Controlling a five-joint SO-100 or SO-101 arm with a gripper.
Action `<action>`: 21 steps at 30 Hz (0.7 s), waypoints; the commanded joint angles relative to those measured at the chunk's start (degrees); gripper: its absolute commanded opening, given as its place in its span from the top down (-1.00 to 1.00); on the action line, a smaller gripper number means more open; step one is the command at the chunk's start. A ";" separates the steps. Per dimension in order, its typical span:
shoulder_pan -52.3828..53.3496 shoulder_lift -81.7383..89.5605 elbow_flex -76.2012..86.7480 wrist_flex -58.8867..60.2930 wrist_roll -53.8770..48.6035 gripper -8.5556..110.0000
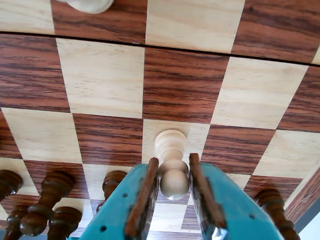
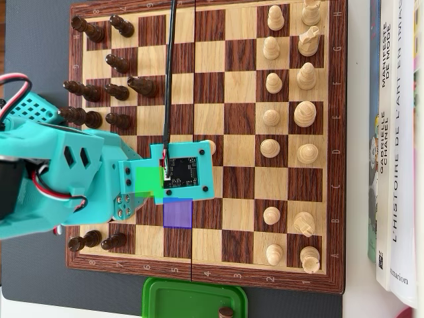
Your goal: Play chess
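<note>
Overhead view, arm (image 2: 73, 175) hides hand (image 1: 173, 192), light pawn (image 1: 171, 162) gripped.

Around my chessboard: books, a green tray, a dark mat

To the overhead view's right, books (image 2: 395, 146) lie stacked on my bench, spines showing French titles. At the bottom edge sits a green tray (image 2: 194, 298) holding one small brown object (image 2: 226, 312). A dark grey mat (image 2: 36, 59) shows at the left.
</note>
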 commanded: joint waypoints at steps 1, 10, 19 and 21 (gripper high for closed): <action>0.18 0.35 -0.70 -0.35 -0.26 0.64; -0.09 0.35 -0.79 -0.35 -0.35 0.60; -0.44 0.70 -0.88 -0.35 -0.35 0.58; -0.53 2.37 -0.70 -0.26 -0.35 0.58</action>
